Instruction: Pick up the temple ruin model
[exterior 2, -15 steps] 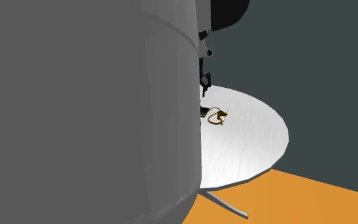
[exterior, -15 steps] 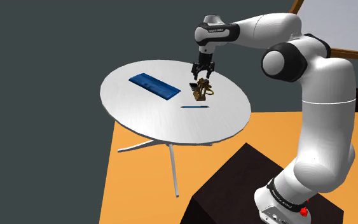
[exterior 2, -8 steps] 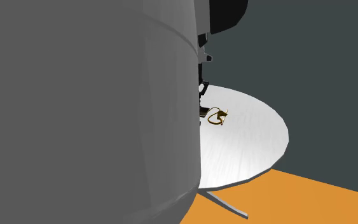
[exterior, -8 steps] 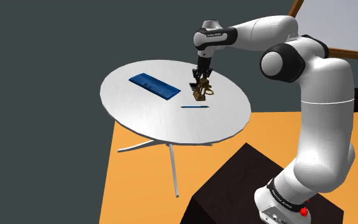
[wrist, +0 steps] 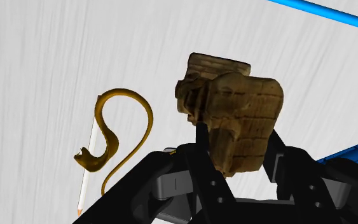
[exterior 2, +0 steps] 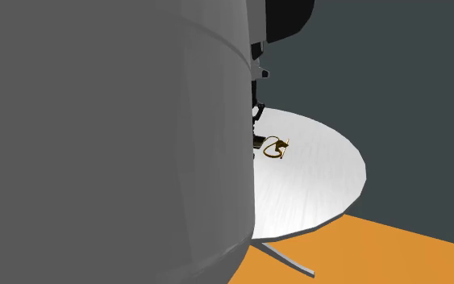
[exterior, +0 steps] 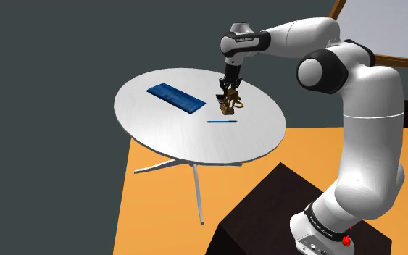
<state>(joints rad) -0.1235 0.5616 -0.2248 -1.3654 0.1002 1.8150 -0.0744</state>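
Observation:
The temple ruin model (wrist: 234, 108) is a small tan block of carved stone. It stands on the round white table (exterior: 180, 130), right of the middle in the shoulder view. My black gripper (exterior: 229, 94) comes down on it from above and is shut on it. In the wrist view the two fingers (wrist: 203, 156) clasp the model's lower part from both sides. In the shoulder view the model (exterior: 228, 107) shows just under the hand. In the second exterior view a large grey arm link hides most of the hand, and part of the gripper (exterior 2: 256, 113) shows at the link's edge.
A gold snake-shaped curl (wrist: 117, 137) lies right beside the model, also seen as the gold curl (exterior 2: 275, 148). A thin white pencil (wrist: 87, 168) lies by it. A flat blue object (exterior: 175, 98) lies toward the shoulder view's left, and a dark blue pen (exterior: 222, 122) in front of the model. The floor is orange.
One second ago the gripper hung open above the model. It has come down and shut on it. Nothing has moved over the last half second.

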